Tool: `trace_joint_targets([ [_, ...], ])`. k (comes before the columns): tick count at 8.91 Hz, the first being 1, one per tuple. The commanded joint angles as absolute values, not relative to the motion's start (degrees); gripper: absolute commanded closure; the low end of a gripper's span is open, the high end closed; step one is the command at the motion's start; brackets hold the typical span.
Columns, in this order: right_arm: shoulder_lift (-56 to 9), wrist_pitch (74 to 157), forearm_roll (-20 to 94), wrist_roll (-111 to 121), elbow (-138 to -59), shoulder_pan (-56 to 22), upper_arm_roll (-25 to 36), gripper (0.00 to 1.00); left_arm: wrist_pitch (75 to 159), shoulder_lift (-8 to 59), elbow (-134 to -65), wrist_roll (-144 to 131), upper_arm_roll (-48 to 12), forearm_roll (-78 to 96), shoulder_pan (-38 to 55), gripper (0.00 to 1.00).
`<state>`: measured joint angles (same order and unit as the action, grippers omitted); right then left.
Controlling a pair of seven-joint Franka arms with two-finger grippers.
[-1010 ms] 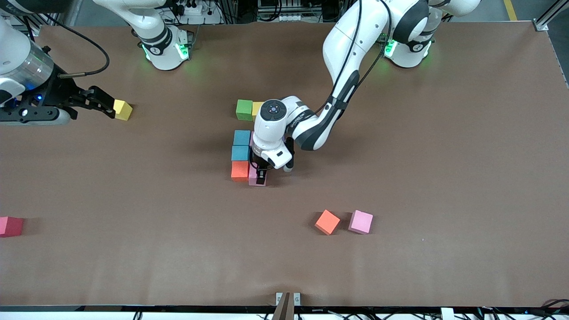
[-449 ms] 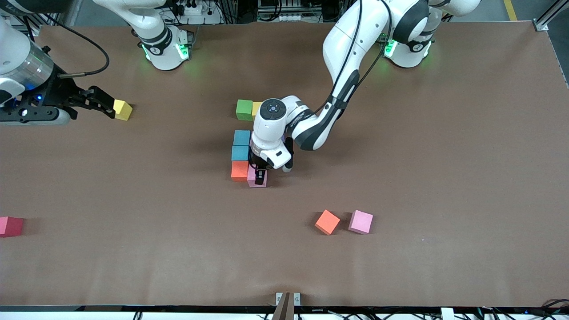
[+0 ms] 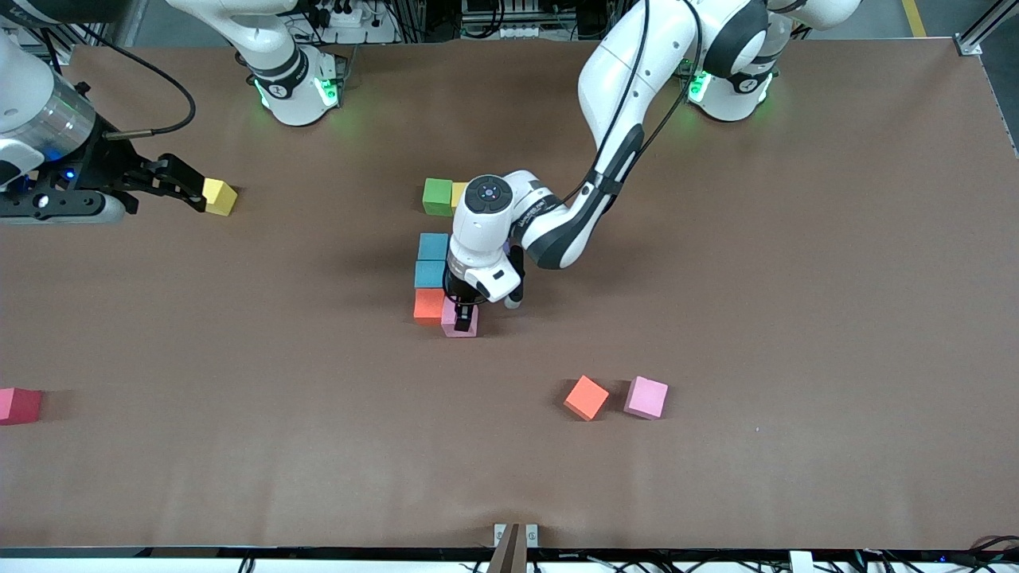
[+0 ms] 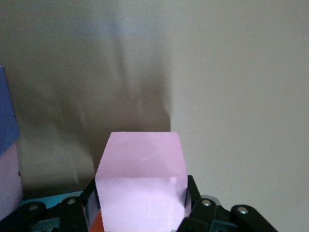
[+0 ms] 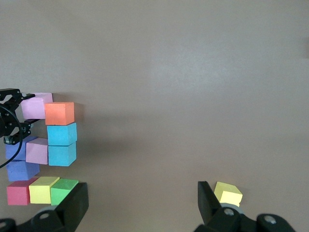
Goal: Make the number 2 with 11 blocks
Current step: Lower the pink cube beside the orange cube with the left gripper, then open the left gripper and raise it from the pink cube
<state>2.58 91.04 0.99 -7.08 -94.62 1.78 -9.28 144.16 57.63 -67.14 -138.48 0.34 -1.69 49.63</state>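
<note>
Since a second ago the left gripper (image 3: 461, 316) has crept a little nearer the front camera and held its height, carrying its pink block (image 3: 460, 320) beside the orange block (image 3: 429, 305) at the near end of the number 2 (image 3: 436, 263). Its jaws stand partway closed, clamped on the pink block's two side faces — the left wrist view shows the cube (image 4: 142, 181) filling the gap between the fingers (image 4: 195, 195).

Taking the orange block as landmark: the pink block sits just beside it toward the left arm's end of the surface (image 3: 716, 318), a shade nearer the front camera, and I cannot quite tell whether their faces touch. Two light blue blocks (image 3: 432, 260) stack the column farther from the camera than the orange one, with green (image 3: 437, 196) and yellow farther still.

To do this step well, the pink block probably wants nudging square so its edge lines up with the orange one, pressed flat, then freed by parting the jaws straight outward and lifting vertically — foam clings and may drag.

Well away toward the right arm's end, the right gripper (image 3: 189, 189) waits, jaws wide, high above the surface near a loose yellow block (image 3: 219, 196).
</note>
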Motion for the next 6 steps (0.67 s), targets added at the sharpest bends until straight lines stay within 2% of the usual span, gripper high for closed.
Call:
trace_joint_targets([
  [1,2.64,90.26,1.14,-7.12,-93.69,2.11,-9.4,0.0,143.79,56.69,-66.88,-137.37,0.7,-0.97,49.66,0.27],
  [6,2.64,90.26,1.14,-7.12,-93.78,2.11,-9.4,0.0,143.09,55.46,-66.8,-136.85,0.88,-1.14,47.9,0.27],
])
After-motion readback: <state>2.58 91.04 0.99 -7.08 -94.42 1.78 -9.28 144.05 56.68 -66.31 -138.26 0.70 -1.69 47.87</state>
